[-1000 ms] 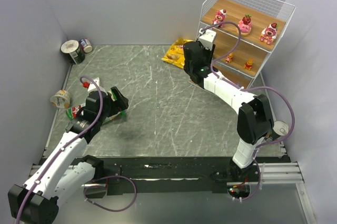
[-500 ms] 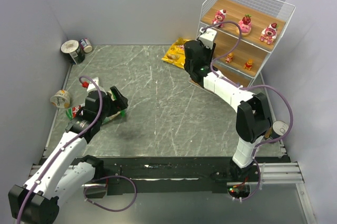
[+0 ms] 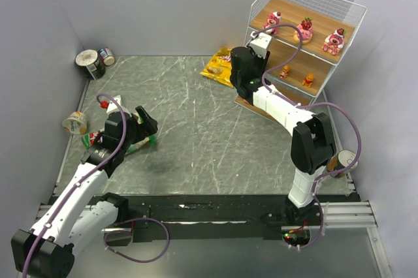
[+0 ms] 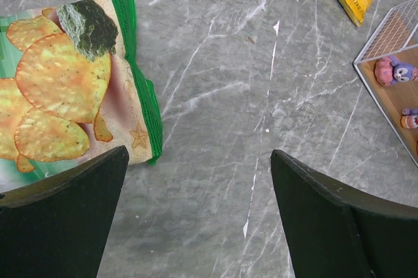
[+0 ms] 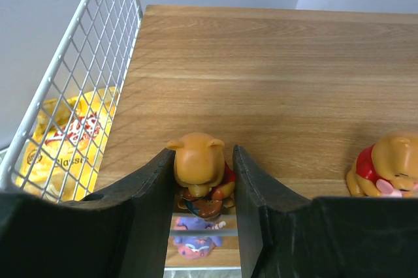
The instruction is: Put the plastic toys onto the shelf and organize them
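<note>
The shelf [image 3: 292,11] stands at the back right. Three pink-and-red toys [image 3: 304,28] sit on its top board. Two orange toys [image 3: 285,71] stand on the middle board. My right gripper [image 3: 260,61] reaches into the left end of that middle board [image 5: 261,62], shut on a third orange toy [image 5: 198,167] at the board's front edge. Another orange toy [image 5: 385,172] stands to its right. A purple-pink toy [image 5: 194,242] shows on the board below, and also in the left wrist view [image 4: 392,70]. My left gripper [image 4: 199,154] is open and empty above the table, far from the shelf.
A green chip bag [image 4: 65,89] lies beside my left gripper [image 3: 147,123]. A yellow chip bag [image 3: 219,66] lies left of the shelf. Tin cans [image 3: 91,62] stand in the back left corner, one [image 3: 75,121] by the left wall, one [image 3: 345,158] by the right arm.
My right gripper has moved a little further into the shelf with the orange toy. The left arm has barely moved.
</note>
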